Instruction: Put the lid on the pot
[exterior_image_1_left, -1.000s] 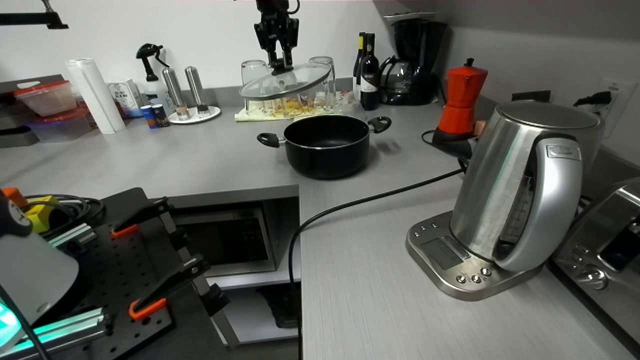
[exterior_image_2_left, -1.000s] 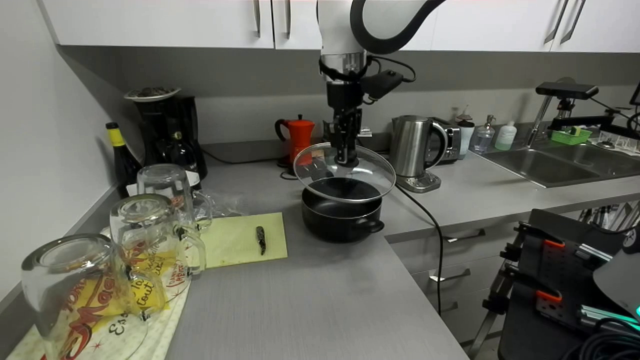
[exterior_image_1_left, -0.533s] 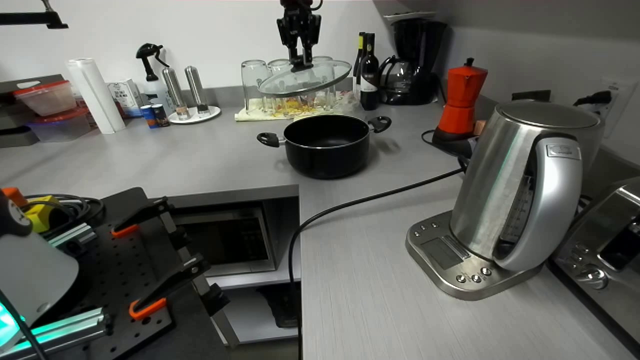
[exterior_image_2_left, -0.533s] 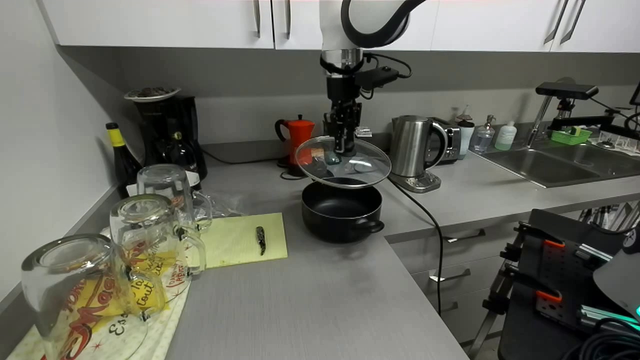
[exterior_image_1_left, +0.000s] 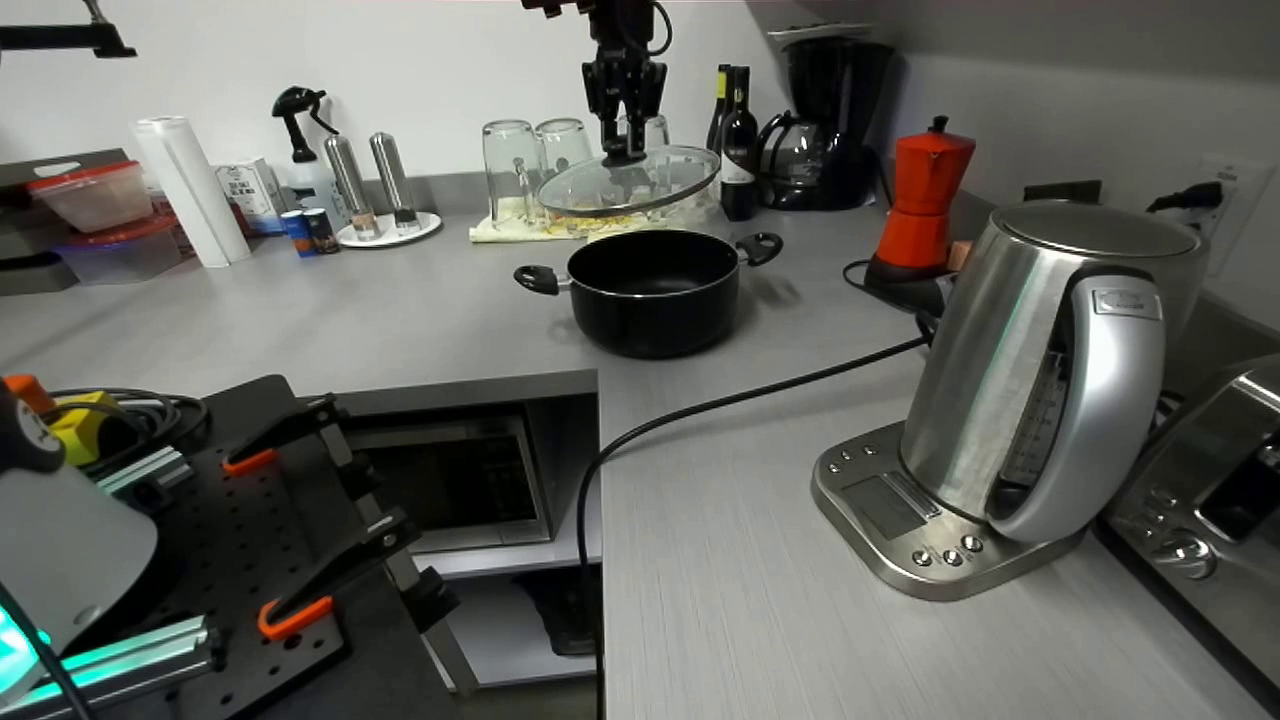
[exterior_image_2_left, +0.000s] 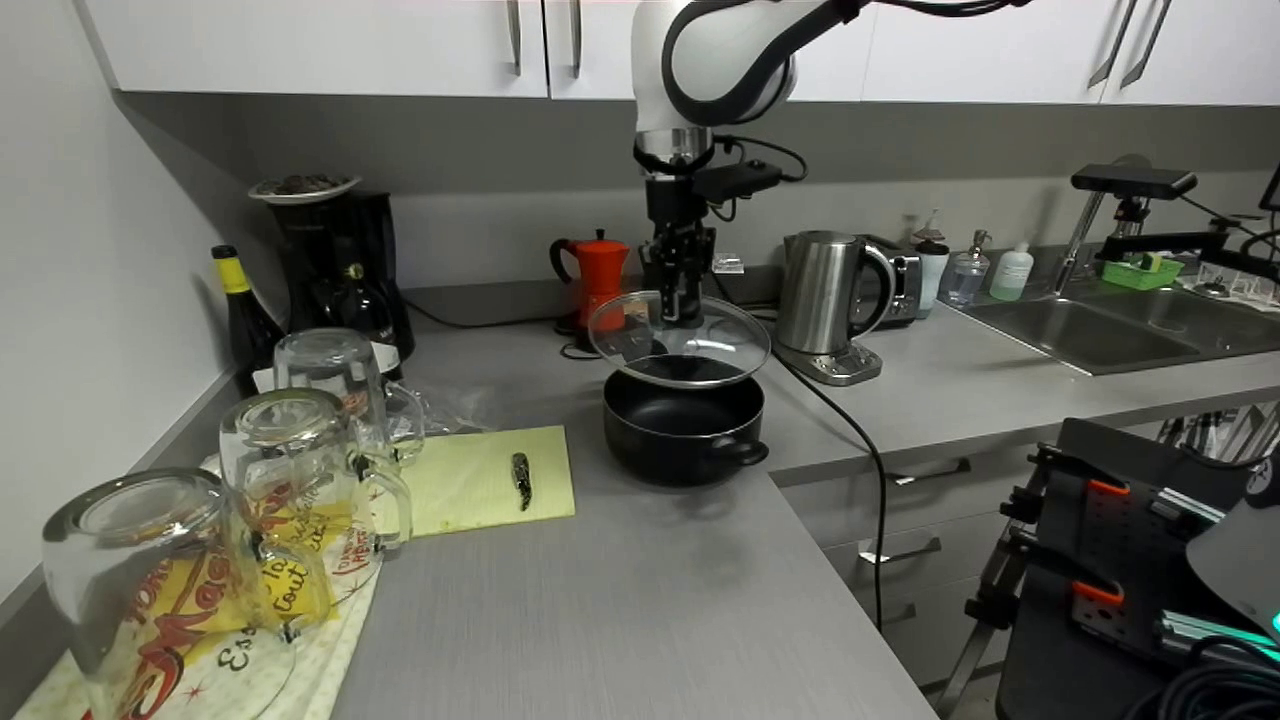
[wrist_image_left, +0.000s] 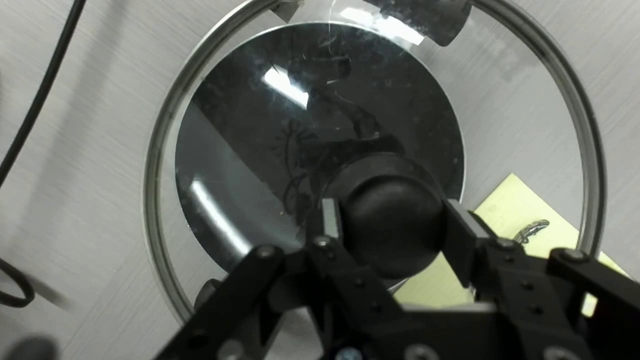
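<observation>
My gripper (exterior_image_1_left: 625, 148) is shut on the dark knob of the clear glass lid (exterior_image_1_left: 665, 180) and holds it in the air, slightly tilted. The gripper (exterior_image_2_left: 682, 308) and lid (exterior_image_2_left: 720, 345) also show in an exterior view, above the back part of the pot. The black pot (exterior_image_1_left: 655, 312) stands upright and open on the counter, apart from the lid; it also shows in an exterior view (exterior_image_2_left: 680, 452). In the wrist view the gripper (wrist_image_left: 392, 222) has a finger on each side of the knob. The pot (wrist_image_left: 240, 125) shows through the glass lid (wrist_image_left: 525, 125), offset from the lid's centre.
Upturned glass mugs (exterior_image_2_left: 290, 470) and a yellow cloth (exterior_image_2_left: 480, 480) are beside the pot. A steel kettle (exterior_image_1_left: 1040, 380), red moka pot (exterior_image_1_left: 920, 200), coffee maker (exterior_image_1_left: 830, 120) and dark bottles (exterior_image_1_left: 738, 150) stand around. A black cable (exterior_image_1_left: 760, 390) crosses the counter.
The gripper and lid have moved right in an exterior view, first rising a little, then lowering, and the lid is closer over the pot. The pot has not moved.
</observation>
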